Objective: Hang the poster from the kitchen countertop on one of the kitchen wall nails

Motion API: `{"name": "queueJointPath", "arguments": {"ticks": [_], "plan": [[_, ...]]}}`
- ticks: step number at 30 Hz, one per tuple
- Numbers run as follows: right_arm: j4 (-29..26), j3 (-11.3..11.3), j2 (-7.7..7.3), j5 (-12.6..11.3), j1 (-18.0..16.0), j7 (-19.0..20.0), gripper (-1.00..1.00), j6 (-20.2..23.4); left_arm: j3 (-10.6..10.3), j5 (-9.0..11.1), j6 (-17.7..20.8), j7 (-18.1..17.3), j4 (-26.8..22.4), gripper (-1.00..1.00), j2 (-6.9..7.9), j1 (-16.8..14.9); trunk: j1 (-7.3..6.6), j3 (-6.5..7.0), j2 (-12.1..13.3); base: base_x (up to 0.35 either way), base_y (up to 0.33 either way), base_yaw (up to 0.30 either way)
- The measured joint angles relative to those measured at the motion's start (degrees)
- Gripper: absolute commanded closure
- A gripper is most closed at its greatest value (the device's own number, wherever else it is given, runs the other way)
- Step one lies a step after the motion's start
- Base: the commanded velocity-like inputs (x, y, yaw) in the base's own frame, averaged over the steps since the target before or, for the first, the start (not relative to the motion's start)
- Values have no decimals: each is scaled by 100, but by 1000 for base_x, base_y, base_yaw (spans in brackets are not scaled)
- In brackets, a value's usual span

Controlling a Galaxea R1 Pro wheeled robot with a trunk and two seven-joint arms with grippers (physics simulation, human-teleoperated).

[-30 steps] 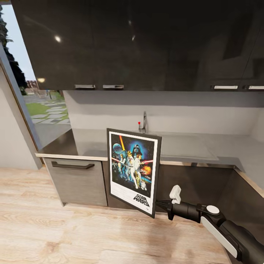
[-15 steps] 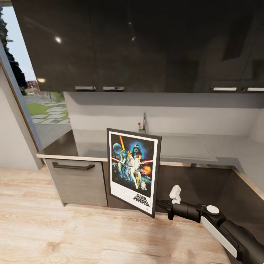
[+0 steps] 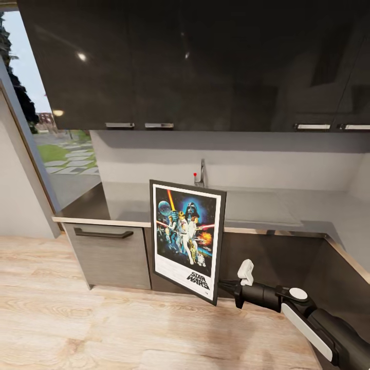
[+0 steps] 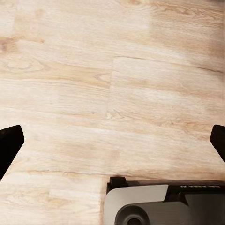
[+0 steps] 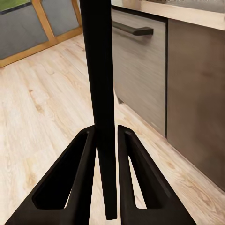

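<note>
- poster: gripped at its lower right edge by the right gripper; the sheet rises up and to the left from the fingertips.
- Long axis near vertical, print toward the head camera, in front of the kitchen countertop.
- Right gripper: fingers clamped on the poster's thin black edge.
- Left gripper: spread wide, holding nothing, over wood floor.

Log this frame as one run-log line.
phase: carry | right pincer: shut on poster at its lower right edge, upright | left pincer: open over floor | countertop: ahead | nail: not spotted
</note>
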Motion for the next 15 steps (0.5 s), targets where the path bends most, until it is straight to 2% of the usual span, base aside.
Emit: {"name": "queueJointPath", "arguments": {"ticks": [15], "plan": [[1,0,0,1,0,0,100,-1,7,0,0,0,0,-100,0,0,-309,253,565,0,0,0]]}}
